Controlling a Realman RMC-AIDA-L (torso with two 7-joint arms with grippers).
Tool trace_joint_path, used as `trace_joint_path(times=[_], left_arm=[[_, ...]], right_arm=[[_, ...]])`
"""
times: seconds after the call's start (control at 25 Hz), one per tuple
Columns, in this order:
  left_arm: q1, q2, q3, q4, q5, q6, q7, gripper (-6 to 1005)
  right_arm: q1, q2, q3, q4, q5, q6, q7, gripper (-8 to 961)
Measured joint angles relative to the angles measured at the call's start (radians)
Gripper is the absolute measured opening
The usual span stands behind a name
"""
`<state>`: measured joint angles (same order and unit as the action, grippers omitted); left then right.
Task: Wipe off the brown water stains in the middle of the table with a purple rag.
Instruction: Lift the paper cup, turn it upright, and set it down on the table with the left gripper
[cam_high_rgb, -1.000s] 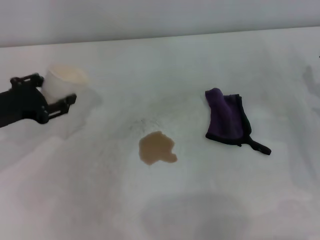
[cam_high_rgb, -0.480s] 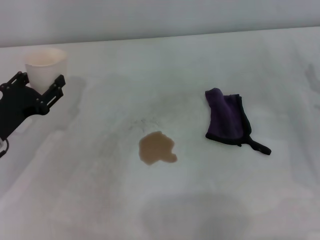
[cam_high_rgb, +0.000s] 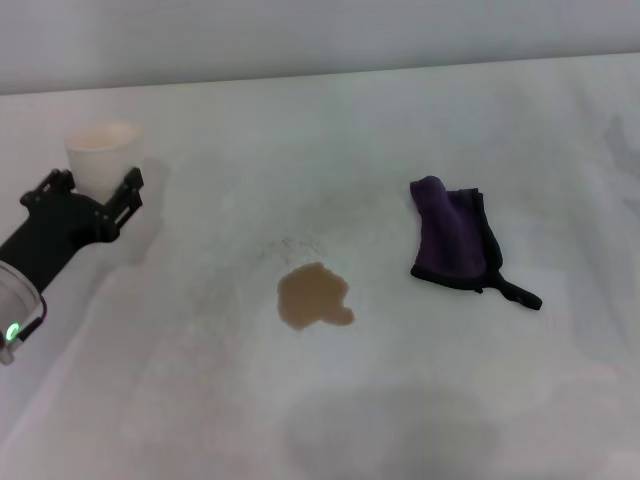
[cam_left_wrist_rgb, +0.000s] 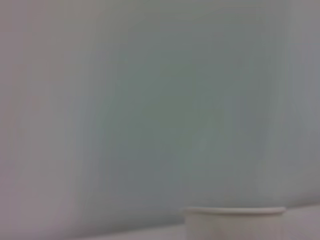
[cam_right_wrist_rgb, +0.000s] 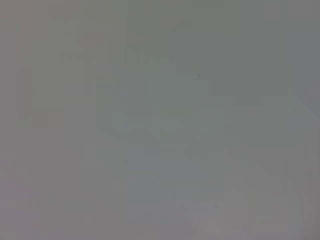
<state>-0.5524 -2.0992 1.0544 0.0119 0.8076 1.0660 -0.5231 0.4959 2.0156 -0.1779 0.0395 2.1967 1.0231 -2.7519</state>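
Observation:
The brown water stain (cam_high_rgb: 314, 296) is a tan blotch in the middle of the white table (cam_high_rgb: 300, 420). The purple rag (cam_high_rgb: 455, 238) lies crumpled to its right, with its black loop tail pointing toward the near right. My left gripper (cam_high_rgb: 95, 188) is at the far left, its black fingers (cam_high_rgb: 128, 190) on either side of the lower part of an upright white paper cup (cam_high_rgb: 102, 152). The cup's rim also shows in the left wrist view (cam_left_wrist_rgb: 235, 212). My right gripper is out of view, and the right wrist view shows only a plain grey surface.
A grey wall (cam_high_rgb: 320, 40) runs along the table's far edge. Faint dark speckles (cam_high_rgb: 290, 245) lie just behind the stain. The left arm's black and white wrist (cam_high_rgb: 20, 290) reaches in from the near left.
The left gripper turned the tilted cup upright, carried it left and back, then drew slightly nearer with it. The stain and rag have not moved.

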Motion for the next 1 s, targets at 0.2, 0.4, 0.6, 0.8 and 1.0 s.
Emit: trace_joint_path(times=[0.2,0.4,0.6,0.8,1.0], left_arm=[[-0.012,-0.002,0.0,-0.027,-0.002,-0.021,0.0,660],[-0.001,-0.003,0.003,-0.029,0.005,-0.036,0.003,661],[0.01,-0.002,0.004,-0.029,0.01,-0.064,0.004,662],[0.016,-0.002,0.004,-0.045,0.01,-0.068,0.005,663],[0.02,-0.003,0.001,-0.064,0.006,-0.065,0.008,664]], right_arm=[[0.006,0.0,0.0,-0.001,0.0,0.0,0.0,835],[0.012,-0.001,0.0,-0.008,0.0,-0.003,0.0,834],[0.022,-0.001,-0.002,-0.026,-0.004,-0.035,0.0,833],[0.026,0.0,-0.002,-0.026,-0.005,-0.038,0.0,832],[0.03,0.0,-0.002,-0.026,-0.005,-0.038,0.0,831]])
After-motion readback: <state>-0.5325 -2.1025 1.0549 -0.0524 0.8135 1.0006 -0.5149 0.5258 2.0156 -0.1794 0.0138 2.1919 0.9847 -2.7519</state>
